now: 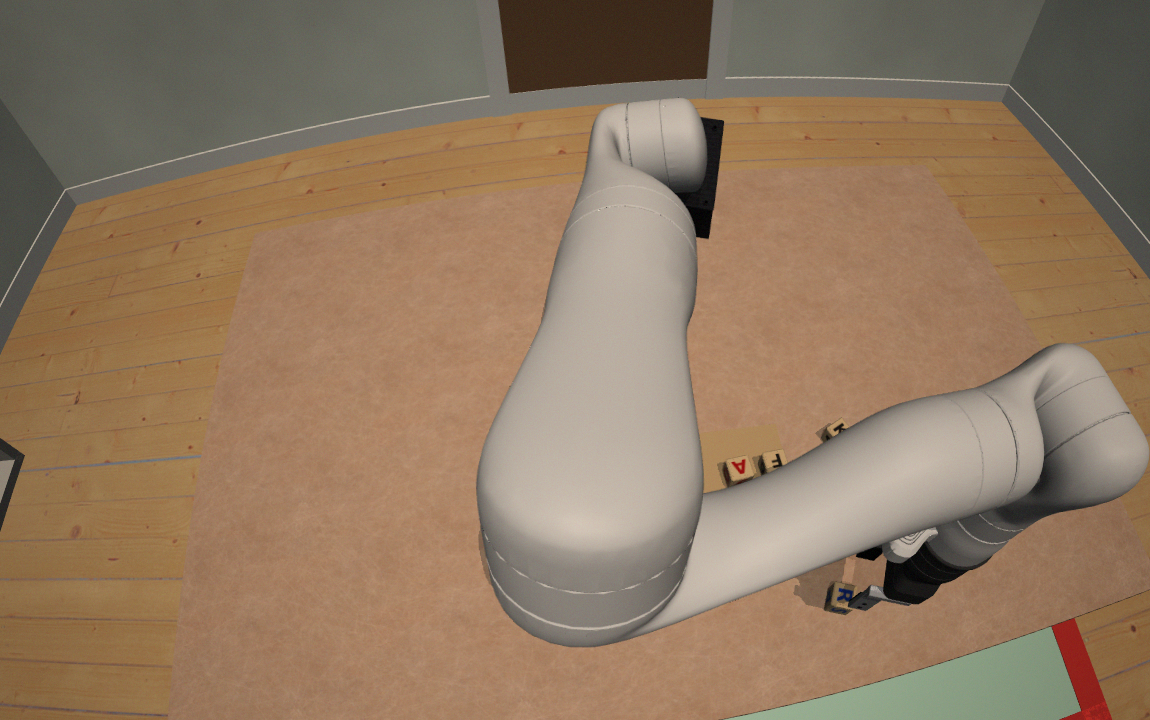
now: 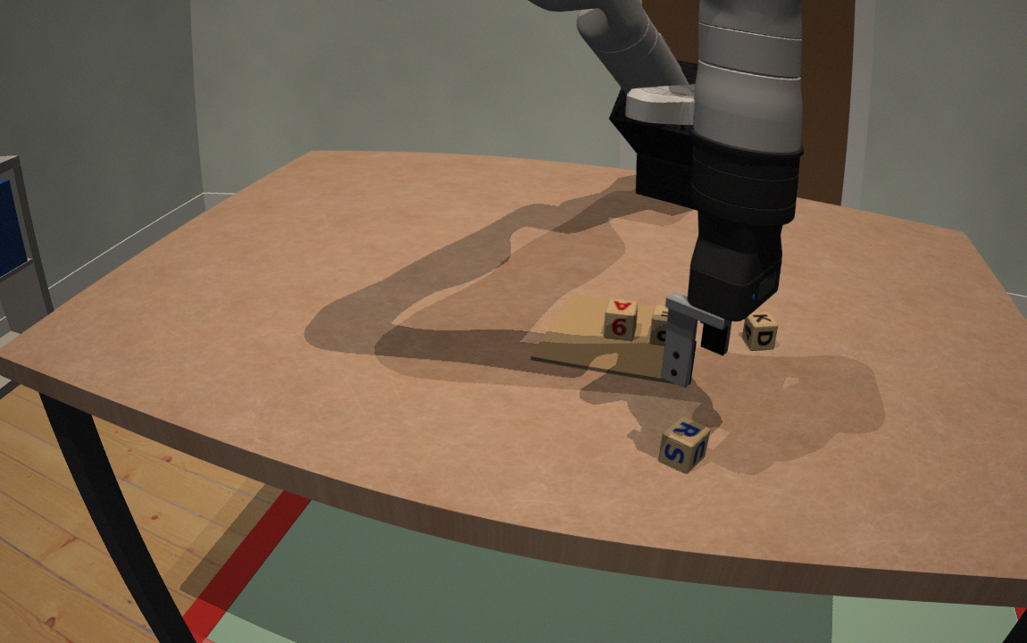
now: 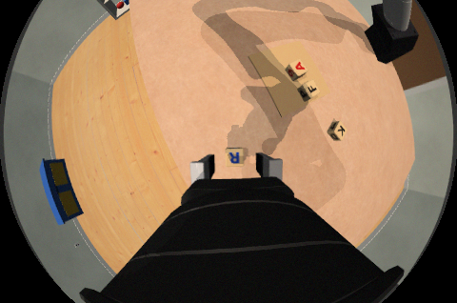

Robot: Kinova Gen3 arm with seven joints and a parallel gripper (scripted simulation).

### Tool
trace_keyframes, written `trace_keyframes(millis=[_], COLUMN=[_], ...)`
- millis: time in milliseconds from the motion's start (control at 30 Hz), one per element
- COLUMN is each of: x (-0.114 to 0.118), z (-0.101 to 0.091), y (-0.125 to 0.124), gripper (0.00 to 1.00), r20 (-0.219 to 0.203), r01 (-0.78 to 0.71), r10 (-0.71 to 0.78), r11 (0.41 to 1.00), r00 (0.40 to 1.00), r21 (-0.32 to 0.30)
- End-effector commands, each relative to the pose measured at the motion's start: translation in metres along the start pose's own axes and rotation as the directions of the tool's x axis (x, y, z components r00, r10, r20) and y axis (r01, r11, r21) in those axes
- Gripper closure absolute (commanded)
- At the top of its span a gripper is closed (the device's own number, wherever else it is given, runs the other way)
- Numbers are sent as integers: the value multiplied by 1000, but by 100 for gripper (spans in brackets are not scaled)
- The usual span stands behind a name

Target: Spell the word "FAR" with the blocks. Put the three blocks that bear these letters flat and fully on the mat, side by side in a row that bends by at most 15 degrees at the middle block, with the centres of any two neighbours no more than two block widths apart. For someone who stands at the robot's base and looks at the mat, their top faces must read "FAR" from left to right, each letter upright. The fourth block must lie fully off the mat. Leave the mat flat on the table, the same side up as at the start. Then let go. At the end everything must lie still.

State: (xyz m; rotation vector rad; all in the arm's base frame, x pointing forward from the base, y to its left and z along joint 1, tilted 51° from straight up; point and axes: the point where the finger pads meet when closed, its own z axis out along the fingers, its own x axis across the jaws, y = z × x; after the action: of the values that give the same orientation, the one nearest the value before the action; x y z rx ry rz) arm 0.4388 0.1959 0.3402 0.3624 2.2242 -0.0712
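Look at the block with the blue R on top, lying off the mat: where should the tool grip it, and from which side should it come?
Come straight down from above. The R block lies flat on the table, apart from the mat and other blocks, so its upright side faces are free. Grip two opposite side faces; the open tool already brackets it in the wrist view.

Table (image 2: 262,336): matt brown top, faint mottled grain, like laminate/fibreboard; darker wood-look edge band; legs black, smooth.
Mat (image 2: 581,315): thin tan sheet, matt, cardboard-like.
Blocks – R block (image 2: 685,445), A block (image 2: 620,318), K block (image 2: 760,329): pale wood look, matt, printed letters.
Arm (image 1: 597,402): off-white shell, smooth, satin plastic look.
Gripper (image 2: 697,344): black body, matt; fingers (image 2: 678,352) grey, metal look.
Floor (image 1: 114,313): pine planks w/ knots, light sheen.
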Motion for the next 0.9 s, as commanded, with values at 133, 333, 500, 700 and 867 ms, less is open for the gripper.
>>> trace_keyframes(millis=[133, 333, 500, 700, 867], x=[0, 0, 0, 0, 0], z=[0, 4, 7, 15, 22], y=[1, 1, 1, 1, 1], gripper=[0, 0, 0, 0, 0], r20=[1, 1, 1, 1, 1], r01=[0, 0, 0, 0, 0], r10=[0, 0, 0, 0, 0], r11=[1000, 1000, 1000, 1000, 1000], r00=[1000, 1000, 1000, 1000, 1000], r21=[-2, -2, -2, -2, -2])
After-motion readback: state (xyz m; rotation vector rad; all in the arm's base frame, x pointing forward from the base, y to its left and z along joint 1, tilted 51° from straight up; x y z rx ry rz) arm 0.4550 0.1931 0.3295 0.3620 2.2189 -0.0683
